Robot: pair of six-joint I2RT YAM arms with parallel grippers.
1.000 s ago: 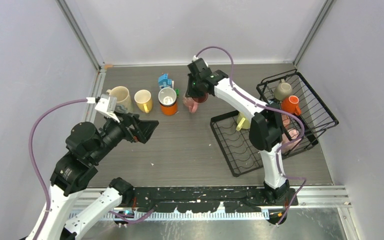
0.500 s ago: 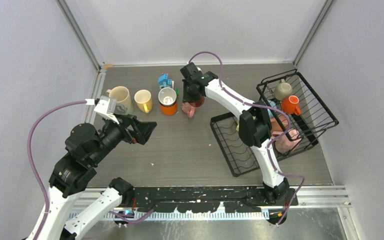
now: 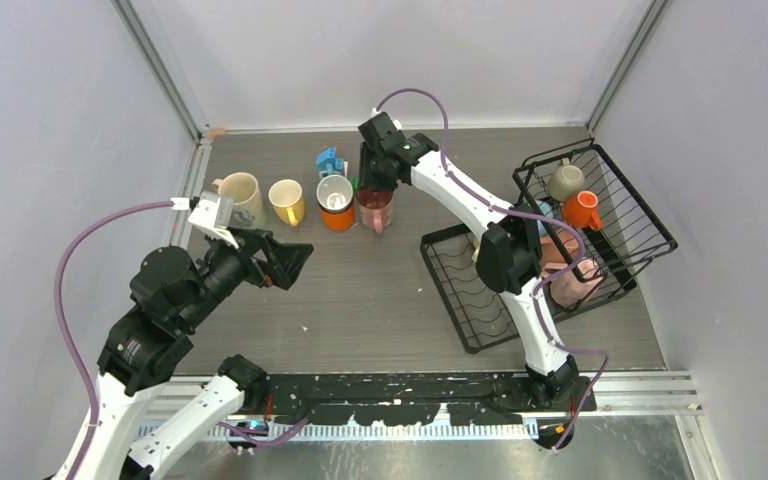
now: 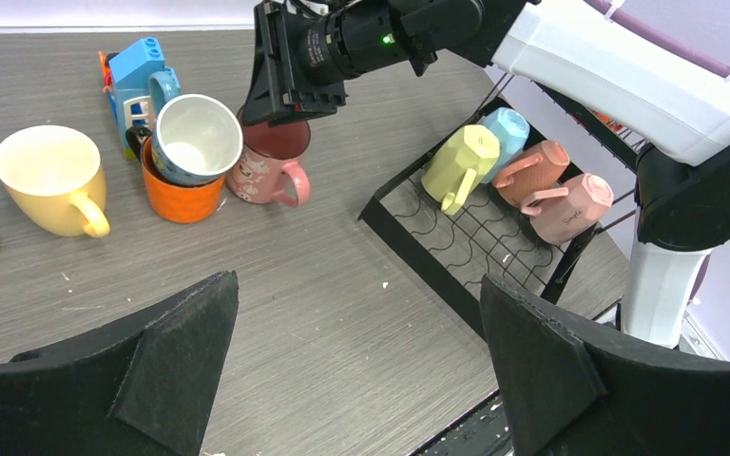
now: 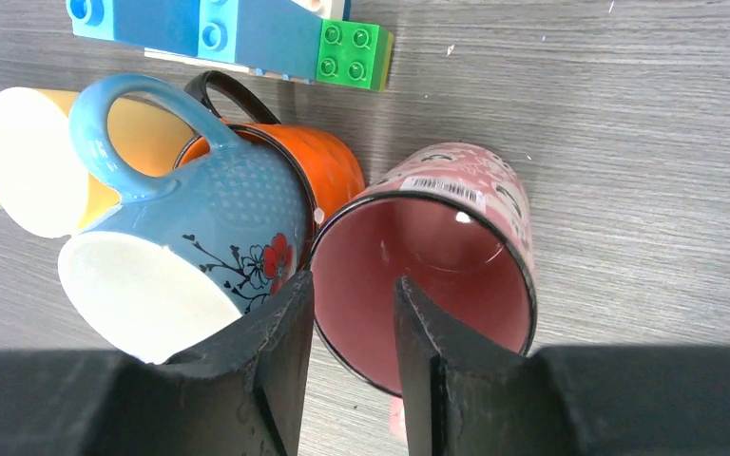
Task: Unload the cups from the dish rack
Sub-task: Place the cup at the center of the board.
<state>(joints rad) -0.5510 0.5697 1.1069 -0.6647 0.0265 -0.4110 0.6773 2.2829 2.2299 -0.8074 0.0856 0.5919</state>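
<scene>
Right gripper (image 5: 353,283) is set over the rim of the pink mug (image 5: 437,247), one finger inside and one outside; whether the wall is pinched cannot be told. Left gripper (image 4: 361,380) is held spread wide above the near table. Pale grey walls (image 3: 50,120) are seen on three sides, and a grey wood-grain table (image 3: 360,300) is laid between them. The dish rack (image 4: 418,261) is placed at the right, with six cups (image 4: 456,166) lying in it. The pink mug is stood upright just beside a blue mug (image 4: 195,138) nested in an orange mug (image 4: 181,199); a yellow mug (image 4: 48,180) and a cream mug (image 3: 242,195) are lined up further left. A toy house (image 3: 330,160) is seen behind them.
</scene>
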